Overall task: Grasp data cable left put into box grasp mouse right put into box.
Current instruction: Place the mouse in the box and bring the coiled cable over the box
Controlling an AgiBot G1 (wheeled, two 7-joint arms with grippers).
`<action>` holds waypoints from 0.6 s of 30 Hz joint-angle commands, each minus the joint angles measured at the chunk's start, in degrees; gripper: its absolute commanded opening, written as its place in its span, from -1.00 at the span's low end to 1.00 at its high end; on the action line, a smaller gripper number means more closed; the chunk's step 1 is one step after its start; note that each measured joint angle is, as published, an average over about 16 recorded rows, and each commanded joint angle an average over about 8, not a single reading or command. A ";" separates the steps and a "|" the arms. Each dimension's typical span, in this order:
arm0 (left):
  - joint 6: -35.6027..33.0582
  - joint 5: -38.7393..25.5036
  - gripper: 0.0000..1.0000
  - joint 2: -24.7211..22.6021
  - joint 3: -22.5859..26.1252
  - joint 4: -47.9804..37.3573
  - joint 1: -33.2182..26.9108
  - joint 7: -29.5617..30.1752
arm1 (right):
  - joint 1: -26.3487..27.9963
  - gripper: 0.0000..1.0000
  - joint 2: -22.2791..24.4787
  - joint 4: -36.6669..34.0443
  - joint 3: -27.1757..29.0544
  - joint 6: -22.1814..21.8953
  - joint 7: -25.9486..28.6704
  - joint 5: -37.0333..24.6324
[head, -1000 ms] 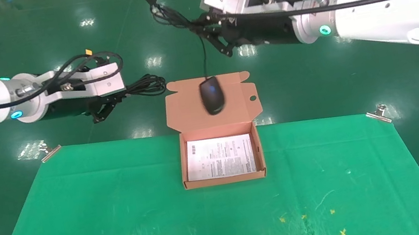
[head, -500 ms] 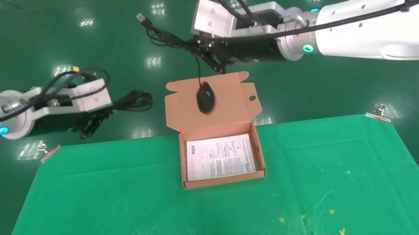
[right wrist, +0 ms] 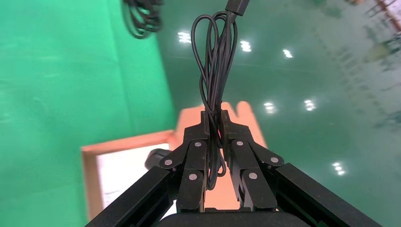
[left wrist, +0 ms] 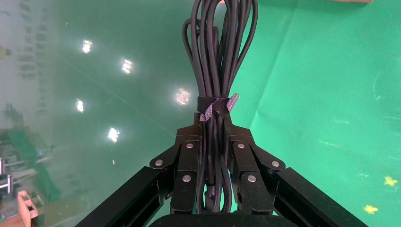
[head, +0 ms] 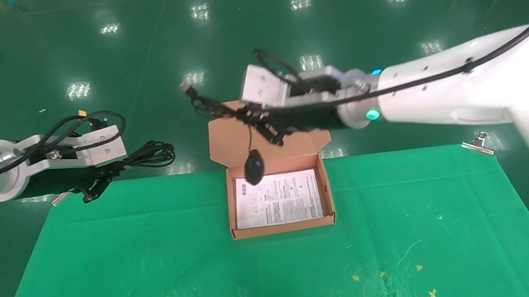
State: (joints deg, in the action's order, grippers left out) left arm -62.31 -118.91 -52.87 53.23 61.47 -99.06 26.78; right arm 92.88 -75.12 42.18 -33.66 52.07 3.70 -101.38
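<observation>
My head cam looks forward and down over the green mat (head: 153,255), box (head: 284,228) dead centre. Each wrist cam sits right behind its claw, staring out along the fingers (super close). Right wrist view shares the box (right wrist: 123,142) past the right gripper (right wrist: 213,124); left wrist view shares mat and floor beyond the left gripper (left wrist: 213,137).

Matt tan cardboard box (head: 235,137), glossy green floor (head: 243,27), scuffed green cloth (head: 154,266), smooth rubbery black data cable (left wrist: 218,52).
</observation>
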 commanded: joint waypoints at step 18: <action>-0.14 -0.55 -1.00 0.30 0.06 1.20 0.27 1.10 | -2.63 -1.00 -0.72 -9.16 -2.94 -2.31 1.11 0.69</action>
State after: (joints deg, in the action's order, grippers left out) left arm -62.45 -119.46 -52.58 53.29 62.66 -98.80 27.87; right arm 90.23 -76.18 33.11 -36.63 49.72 4.71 -100.67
